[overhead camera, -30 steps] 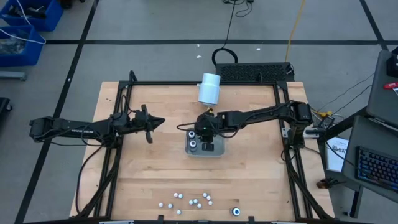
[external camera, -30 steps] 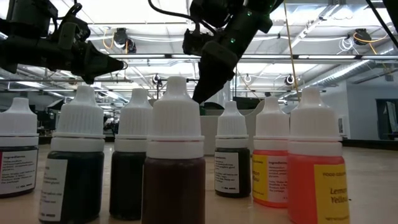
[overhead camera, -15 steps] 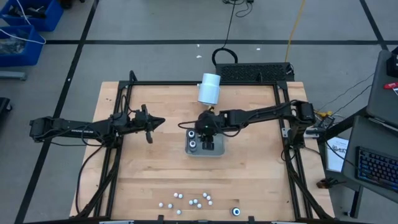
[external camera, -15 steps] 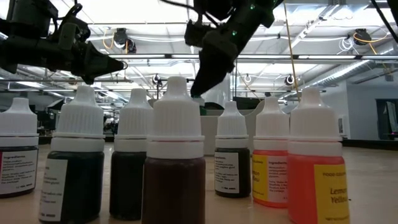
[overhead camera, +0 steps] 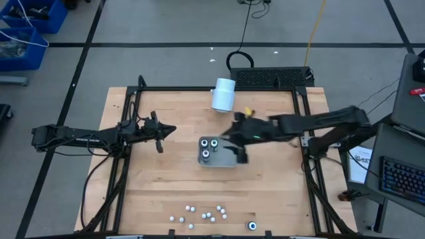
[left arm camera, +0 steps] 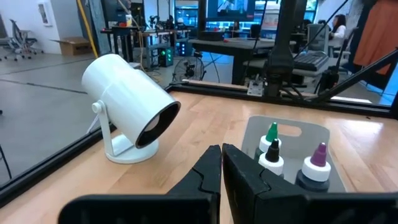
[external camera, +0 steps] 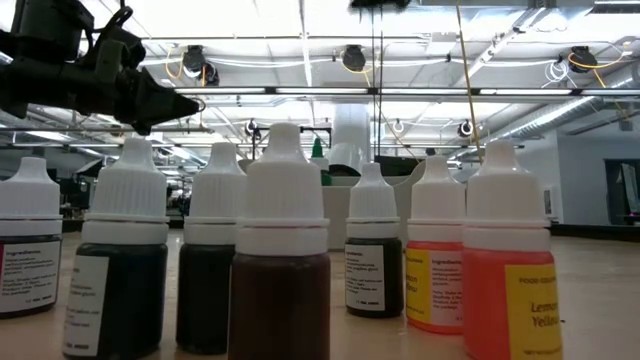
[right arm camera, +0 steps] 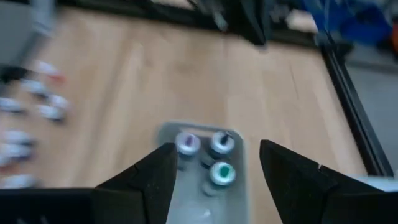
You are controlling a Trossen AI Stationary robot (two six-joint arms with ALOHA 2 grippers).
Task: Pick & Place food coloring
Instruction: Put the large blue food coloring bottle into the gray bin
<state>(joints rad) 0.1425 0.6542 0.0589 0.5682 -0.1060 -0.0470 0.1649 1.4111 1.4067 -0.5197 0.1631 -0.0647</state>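
Observation:
Three food coloring bottles stand upright in the grey tray at the table's middle. In the left wrist view their tips show green, black and purple. Several more bottles stand near the table's front edge, close up in the low view. My right gripper hangs open above the tray's right part, touching nothing; the tray's bottles show between its fingers. My left gripper waits shut at the left, level, pointing at the tray.
A large white cylinder lies tipped on its stand at the far edge, behind the tray, also seen from the left wrist. Black frame rails border the table. Bare wood lies between the tray and the front bottles.
My right gripper has risen from the tray and drawn back toward the table's right edge, leaving the top of the low view. A third bottle now shows in the tray where the gripper stood. The tray and the other bottles have kept their places.

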